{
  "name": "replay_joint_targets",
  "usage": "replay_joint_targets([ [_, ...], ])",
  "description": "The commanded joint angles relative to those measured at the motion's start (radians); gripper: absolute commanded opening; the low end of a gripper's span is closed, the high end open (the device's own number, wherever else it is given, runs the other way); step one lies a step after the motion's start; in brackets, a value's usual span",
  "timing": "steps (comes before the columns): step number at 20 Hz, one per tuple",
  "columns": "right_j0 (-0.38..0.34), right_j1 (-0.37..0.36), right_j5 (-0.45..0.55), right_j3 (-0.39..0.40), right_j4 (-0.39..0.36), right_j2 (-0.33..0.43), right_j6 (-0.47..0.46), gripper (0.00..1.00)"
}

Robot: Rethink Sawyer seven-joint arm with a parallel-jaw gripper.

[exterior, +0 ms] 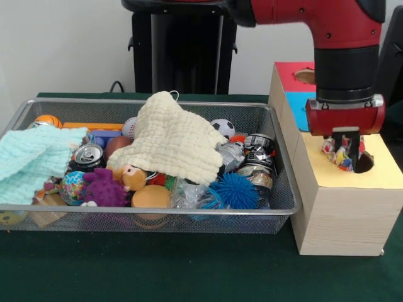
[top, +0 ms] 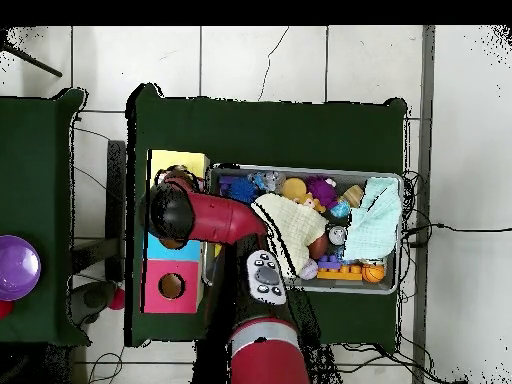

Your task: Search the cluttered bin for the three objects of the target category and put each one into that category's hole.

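Observation:
My gripper (exterior: 346,150) hangs over the yellow-topped box (exterior: 378,173) at the right, its fingers close together on a small multicolour printed fabric scrap (exterior: 339,155). The scrap dangles right at the round dark hole (exterior: 364,162), partly covering it. The wire mesh bin (exterior: 151,211) stands left of the box, full of clutter. No other patterned scrap shows in the bin. In the overhead view the arm's wrist (top: 172,212) covers the gripper and the hole; only part of the yellow top (top: 180,162) and the bin (top: 300,169) show.
A big cream waffle cloth (exterior: 176,139) and a mint-green cloth (exterior: 34,157) lie over the bin's toys, cans and balls. Behind the yellow box stand the blue-topped box (exterior: 299,107) and the red-topped box (exterior: 291,72) with its hole (top: 171,287).

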Motion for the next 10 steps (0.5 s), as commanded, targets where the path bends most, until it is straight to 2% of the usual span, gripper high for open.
replay_joint_targets([
  [1, -0.125, 0.103, -0.163, 0.133, -0.007, 0.229, 0.251, 0.0],
  [6, -0.13, 0.131, -0.177, 0.129, 0.002, 0.243, 0.246, 0.0],
  [10, -0.08, 0.193, -0.165, 0.081, 0.017, 0.172, 0.213, 0.0],
])
